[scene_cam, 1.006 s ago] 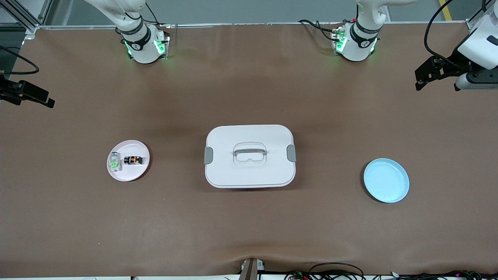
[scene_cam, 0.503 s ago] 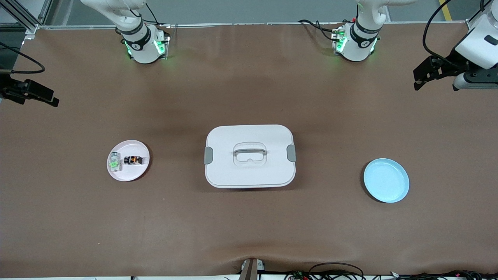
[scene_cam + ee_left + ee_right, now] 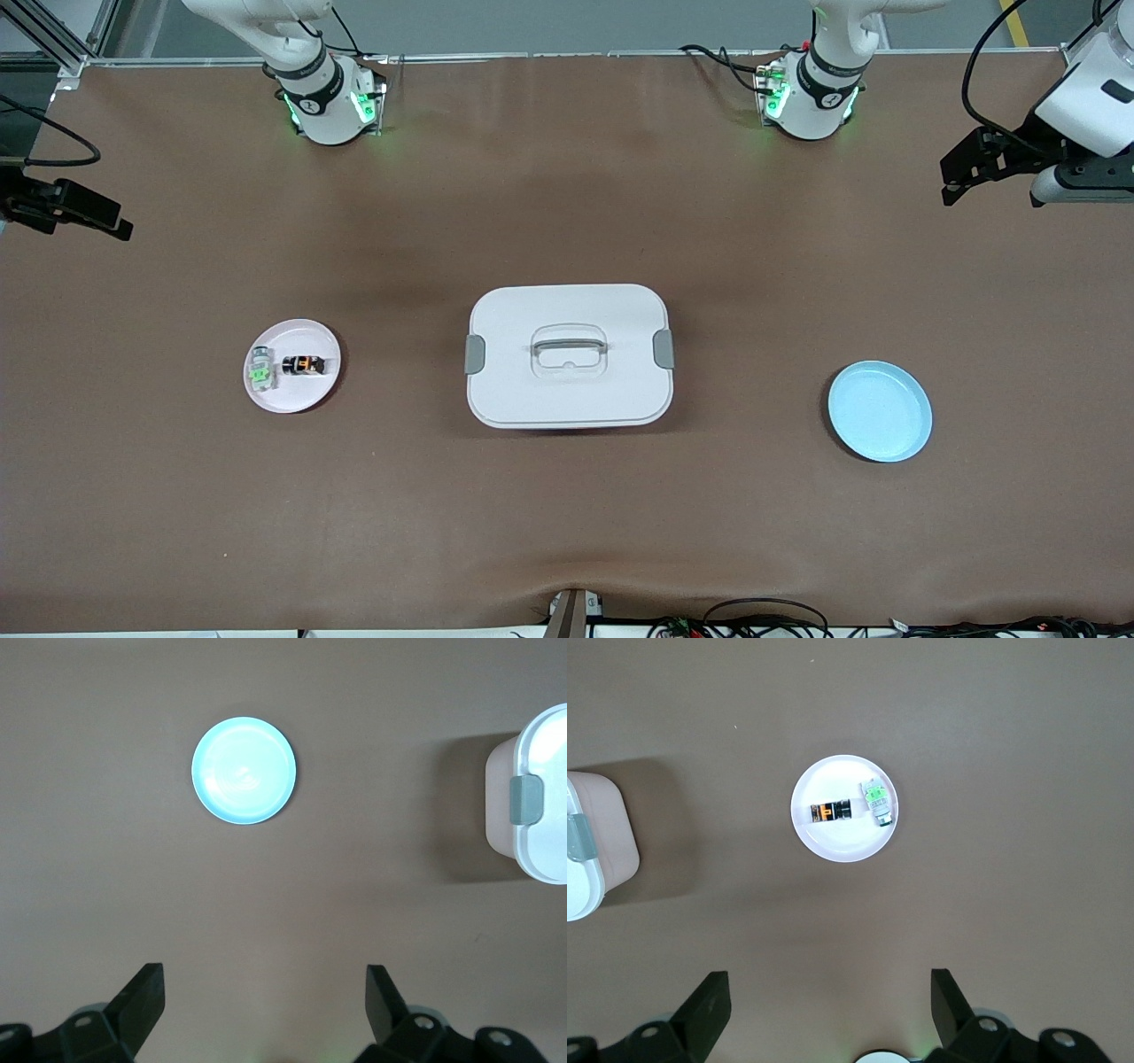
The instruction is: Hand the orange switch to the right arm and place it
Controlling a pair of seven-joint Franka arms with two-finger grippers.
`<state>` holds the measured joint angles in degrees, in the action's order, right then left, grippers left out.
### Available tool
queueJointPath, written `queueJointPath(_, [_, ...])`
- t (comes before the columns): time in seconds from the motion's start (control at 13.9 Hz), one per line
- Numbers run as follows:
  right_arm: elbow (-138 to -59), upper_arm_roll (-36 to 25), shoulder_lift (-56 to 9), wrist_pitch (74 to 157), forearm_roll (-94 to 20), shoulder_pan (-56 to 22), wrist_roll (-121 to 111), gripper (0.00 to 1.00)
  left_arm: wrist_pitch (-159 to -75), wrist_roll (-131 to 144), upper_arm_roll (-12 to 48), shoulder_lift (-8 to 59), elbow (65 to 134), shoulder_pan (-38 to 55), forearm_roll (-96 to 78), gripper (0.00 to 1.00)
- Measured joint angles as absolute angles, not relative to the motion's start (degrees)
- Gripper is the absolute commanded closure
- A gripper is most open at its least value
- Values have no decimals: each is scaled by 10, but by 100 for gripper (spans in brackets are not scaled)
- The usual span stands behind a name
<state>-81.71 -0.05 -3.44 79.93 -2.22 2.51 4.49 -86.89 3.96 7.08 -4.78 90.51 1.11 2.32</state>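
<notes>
1. One brown table (image 3: 567, 514) carries everything.
2. Two white Franka arms stand with their bases along the table's robot edge: the right arm (image 3: 310, 84) and the left arm (image 3: 819, 84); both wait high up.
3. White lidded box (image 3: 569, 355) sits mid-table, grey clips at both ends, handle recessed in the lid; also seen at the edge of both wrist views.
4. Light blue plate (image 3: 880, 410), bare, toward the left arm's end of the table, well apart from the box.
5. Pale pink plate (image 3: 308, 394) toward the right arm's end, well apart from the box.
6. Left gripper (image 3: 264, 997) is up in the air over bare table near the blue plate, fingers spread wide, holding nothing.
7. Right gripper (image 3: 831, 997) is up in the air over bare table near the pink plate, fingers spread wide, holding nothing.
8. Grey-white switch (image 3: 260, 369) with green light lies on the pink plate.
9. Orange switch (image 3: 304, 364) lies on the pink plate just beside the grey-white one, on the side toward the box; no gripper touches it.
</notes>
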Motion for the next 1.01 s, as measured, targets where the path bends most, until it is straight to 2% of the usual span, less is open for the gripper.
queueJointPath(1.01, [-842,-19,-15,800,-33,15,45,0,-871,40,70,-49,902,12,17,0])
